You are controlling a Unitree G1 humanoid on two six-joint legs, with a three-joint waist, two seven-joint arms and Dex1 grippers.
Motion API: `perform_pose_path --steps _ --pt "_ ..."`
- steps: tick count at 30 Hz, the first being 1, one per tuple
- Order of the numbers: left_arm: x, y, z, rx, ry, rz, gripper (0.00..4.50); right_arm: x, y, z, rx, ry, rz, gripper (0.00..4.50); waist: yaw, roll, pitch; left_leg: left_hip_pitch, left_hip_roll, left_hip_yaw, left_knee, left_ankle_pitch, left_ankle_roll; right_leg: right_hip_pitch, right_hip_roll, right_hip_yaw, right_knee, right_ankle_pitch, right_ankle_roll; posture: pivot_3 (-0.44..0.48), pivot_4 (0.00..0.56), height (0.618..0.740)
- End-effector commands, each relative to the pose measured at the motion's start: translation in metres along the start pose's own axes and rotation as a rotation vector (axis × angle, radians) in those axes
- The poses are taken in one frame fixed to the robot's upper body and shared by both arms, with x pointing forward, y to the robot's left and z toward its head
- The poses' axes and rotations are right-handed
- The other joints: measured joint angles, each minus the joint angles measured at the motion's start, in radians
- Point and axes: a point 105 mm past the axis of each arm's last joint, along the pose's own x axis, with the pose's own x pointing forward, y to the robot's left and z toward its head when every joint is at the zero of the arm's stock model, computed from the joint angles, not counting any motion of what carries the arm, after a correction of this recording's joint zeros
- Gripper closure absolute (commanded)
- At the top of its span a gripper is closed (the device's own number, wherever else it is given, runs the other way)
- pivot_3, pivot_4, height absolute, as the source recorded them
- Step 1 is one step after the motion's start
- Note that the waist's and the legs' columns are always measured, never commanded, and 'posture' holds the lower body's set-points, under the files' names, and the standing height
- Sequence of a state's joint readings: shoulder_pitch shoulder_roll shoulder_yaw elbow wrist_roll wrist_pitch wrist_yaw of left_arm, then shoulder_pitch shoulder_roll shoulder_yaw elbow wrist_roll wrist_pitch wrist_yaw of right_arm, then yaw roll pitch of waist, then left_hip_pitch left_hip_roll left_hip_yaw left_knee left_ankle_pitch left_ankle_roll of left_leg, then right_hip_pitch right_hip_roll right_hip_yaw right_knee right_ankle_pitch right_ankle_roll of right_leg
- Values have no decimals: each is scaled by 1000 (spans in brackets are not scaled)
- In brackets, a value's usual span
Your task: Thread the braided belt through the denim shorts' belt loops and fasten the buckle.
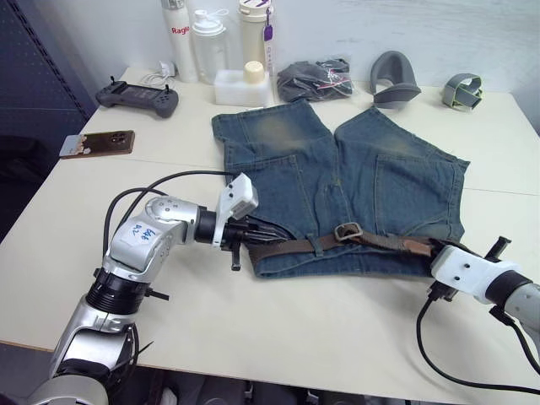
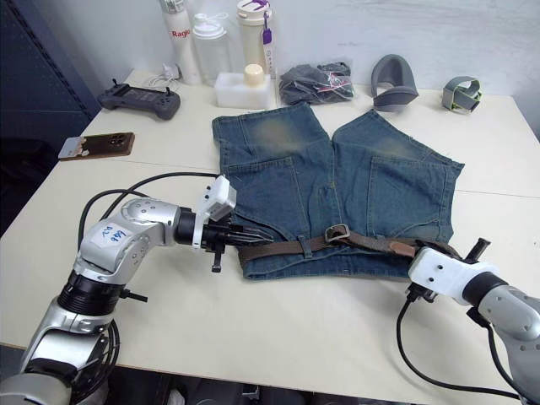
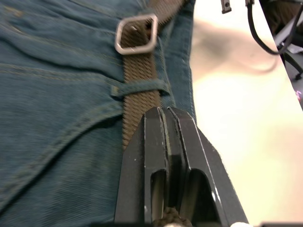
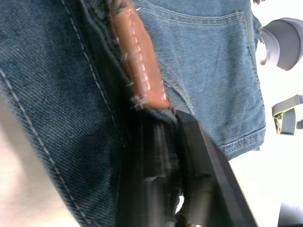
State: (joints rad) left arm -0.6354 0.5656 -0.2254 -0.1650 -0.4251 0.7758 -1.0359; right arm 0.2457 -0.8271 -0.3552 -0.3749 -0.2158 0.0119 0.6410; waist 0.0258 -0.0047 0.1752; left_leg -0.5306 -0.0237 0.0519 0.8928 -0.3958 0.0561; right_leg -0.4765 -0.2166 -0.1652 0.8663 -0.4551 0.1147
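left to right: the left gripper (image 1: 250, 237) is lying at the waistband's left corner, its jaws pressed together on nothing, just above the braided belt (image 1: 291, 246); in the left wrist view the strap is running out from beneath the closed fingers (image 3: 154, 142), under one of the belt loops (image 3: 142, 88) and on to the buckle (image 3: 136, 34). the denim shorts (image 1: 337, 177) are lying flat on the counter (image 1: 278, 337), waistband nearest the robot, with the belt lying along it and the buckle sitting near the middle. at the right corner the right gripper (image 1: 440, 251) is resting against the denim beside the tan leather tip (image 4: 141, 71); whether its jaws are closed on anything cannot be told.

risks from here, as a judgement: a sideways pull by the left gripper, once it holds the belt, is likely to drag the whole garment rather than the strap, since nothing is visibly pinning the shorts. the tan tip may be slipping back out of its loop if the right side is not actually holding it. the fingers may also catch cloth together with the belt, bunching the waistband and hiding the remaining loops.
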Motion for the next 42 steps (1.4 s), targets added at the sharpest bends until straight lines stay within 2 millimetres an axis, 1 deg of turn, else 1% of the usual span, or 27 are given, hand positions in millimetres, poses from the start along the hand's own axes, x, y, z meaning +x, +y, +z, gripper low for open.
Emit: perform_pose_path --steps 1,3,4,5,8,11,17,20,22,23,24,25,28,30,31,34,36,39,42 --pt "2 -3 -1 74 33 12 4500 0 -7 8 -10 -23 -40 4462 1 0 0 0 0 0 0 0 0 0 0 0 0 0 0 0 150 648" --pt "3 -3 0 25 3 19 3817 0 -7 9 -6 -24 -43 4500 1 0 0 0 0 0 0 0 0 0 0 0 0 0 0 0 150 648" --pt "4 -4 -1 29 4 18 3595 0 -7 9 -4 -25 -43 4500 1 0 0 0 0 0 0 0 0 0 0 0 0 0 0 0 150 648" --pt "5 -3 -1 49 12 35 3082 0 -7 10 -3 -25 -44 4500 1 0 0 0 0 0 0 0 0 0 0 0 0 0 0 0 150 648" --pt "8 1 -8 121 59 75 2029 1 -7 10 0 -25 -44 4500 0 0 0 0 0 0 0 0 0 0 0 0 0 1 0 0 150 648" --pt "12 -1 -14 151 82 76 2029 1 -7 10 3 -24 -45 4500 0 0 0 0 0 0 0 0 0 0 0 0 0 1 0 0 150 648" --pt "15 6 -29 242 156 124 2029 2 -9 9 2 -21 -51 4500 1 0 0 0 0 0 0 0 0 0 0 0 1 1 0 0 150 648" --pt "15 9 -27 263 137 141 2906 1 -10 9 1 -17 -54 4500 1 0 0 0 0 0 0 1 0 -1 0 0 1 1 0 0 150 648" --pt "15 9 -25 282 126 141 3617 1 -10 8 1 -15 -54 4500 1 0 0 0 0 0 0 1 0 -1 0 0 1 1 0 0 150 648" --pt "14 9 -23 310 117 148 4108 1 -9 8 0 -13 -52 4500 1 0 0 0 0 0 0 1 0 -1 0 0 1 1 0 0 150 648" --pt "14 10 -22 331 112 155 4405 1 -8 7 0 -11 -51 4500 1 0 0 0 0 0 0 1 0 -1 0 0 1 1 0 0 150 648" --pt "13 9 -20 365 101 162 4465 1 -8 7 1 -10 -49 4500 1 0 0 0 0 0 0 1 0 -1 0 1 1 1 0 0 150 648" --pt "6 11 -19 484 113 202 4465 2 -6 7 6 -8 -42 4500 1 0 0 0 0 0 0 1 0 -1 0 1 1 1 0 0 150 648" --pt "-2 13 -25 565 154 237 4465 3 -5 5 13 3 -34 4500 1 0 0 0 0 0 0 1 0 -1 0 1 1 1 0 0 150 648" --pt "-8 16 -29 573 166 271 4465 3 -4 3 17 13 -31 4500 0 0 0 0 0 0 0 1 0 -1 0 1 1 1 0 0 150 648" --pt "-26 26 -44 567 233 366 4465 1 -2 -6 30 49 -26 4500 -2 1 0 0 0 1 0 1 0 -1 0 1 1 1 -1 0 150 648" --pt "-39 32 -55 526 260 429 4465 0 -1 -9 42 63 -29 4500 -2 1 0 0 0 1 0 1 -1 -2 0 2 2 1 -1 0 150 648" --pt "-54 37 -69 437 275 503 4465 -1 -1 -13 51 77 -27 4500 -1 1 0 1 0 1 0 1 -1 -2 0 2 2 1 -1 0 150 648" --pt "-67 40 -88 344 308 551 4465 -1 1 -16 62 88 -25 4500 -2 1 0 1 0 1 0 1 -1 -2 0 2 2 2 -1 0 150 648"
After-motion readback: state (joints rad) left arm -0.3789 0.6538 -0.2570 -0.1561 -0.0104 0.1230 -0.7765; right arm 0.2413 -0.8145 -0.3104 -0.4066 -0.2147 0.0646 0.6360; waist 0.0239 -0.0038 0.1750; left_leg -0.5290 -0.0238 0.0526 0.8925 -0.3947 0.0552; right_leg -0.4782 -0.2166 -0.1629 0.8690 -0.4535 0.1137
